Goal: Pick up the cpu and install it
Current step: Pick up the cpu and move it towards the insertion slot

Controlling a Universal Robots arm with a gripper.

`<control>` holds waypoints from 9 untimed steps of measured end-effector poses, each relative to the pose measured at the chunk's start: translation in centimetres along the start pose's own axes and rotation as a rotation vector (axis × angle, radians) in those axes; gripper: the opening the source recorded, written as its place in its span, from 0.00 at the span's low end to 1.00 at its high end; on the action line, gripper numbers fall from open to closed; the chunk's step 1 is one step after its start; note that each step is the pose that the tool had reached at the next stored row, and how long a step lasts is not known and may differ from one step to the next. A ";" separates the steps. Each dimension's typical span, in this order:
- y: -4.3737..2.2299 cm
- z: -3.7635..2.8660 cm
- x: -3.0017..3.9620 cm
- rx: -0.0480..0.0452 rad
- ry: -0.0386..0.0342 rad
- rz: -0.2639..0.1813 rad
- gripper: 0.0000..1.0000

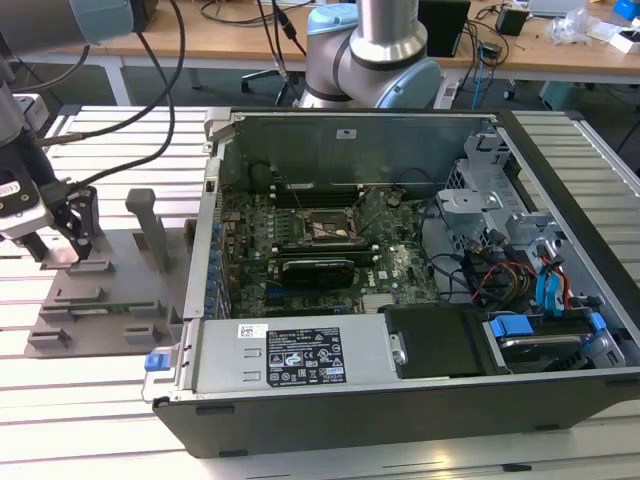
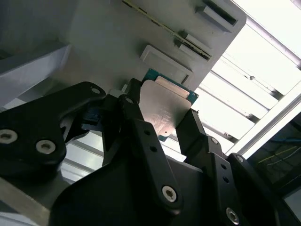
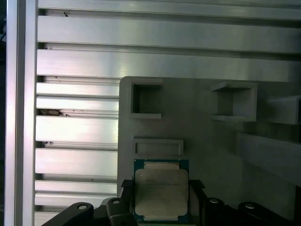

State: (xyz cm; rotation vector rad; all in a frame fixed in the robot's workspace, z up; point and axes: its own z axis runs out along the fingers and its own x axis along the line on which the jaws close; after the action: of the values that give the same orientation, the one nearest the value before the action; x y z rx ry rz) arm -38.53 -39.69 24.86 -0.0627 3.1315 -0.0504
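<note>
The cpu is a flat square chip with a silver-grey metal top and a green rim. It sits between my gripper's two black fingers, which press on its opposite edges just over the grey plastic fixture plate. In the exterior view my gripper stands at the left, over that plate, well away from the open computer case. The dark motherboard socket lies in the middle of the case with nothing in it.
The open computer case takes up the centre and right, with a graphics card, cables and drive bays inside. An upright grey post rises from the fixture plate. The slatted aluminium table runs under everything.
</note>
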 end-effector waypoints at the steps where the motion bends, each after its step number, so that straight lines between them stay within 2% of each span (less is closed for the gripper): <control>1: 0.00 -0.10 0.00 0.0000 0.0000 0.000 0.55; 4: -0.02 -0.62 0.00 0.0000 0.0000 0.000 0.55; 9: -0.03 -1.10 -0.01 0.0000 0.0000 0.000 0.55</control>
State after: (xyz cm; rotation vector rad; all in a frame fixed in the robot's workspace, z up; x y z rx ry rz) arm -38.53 -39.68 25.96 -0.0627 3.1314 -0.0504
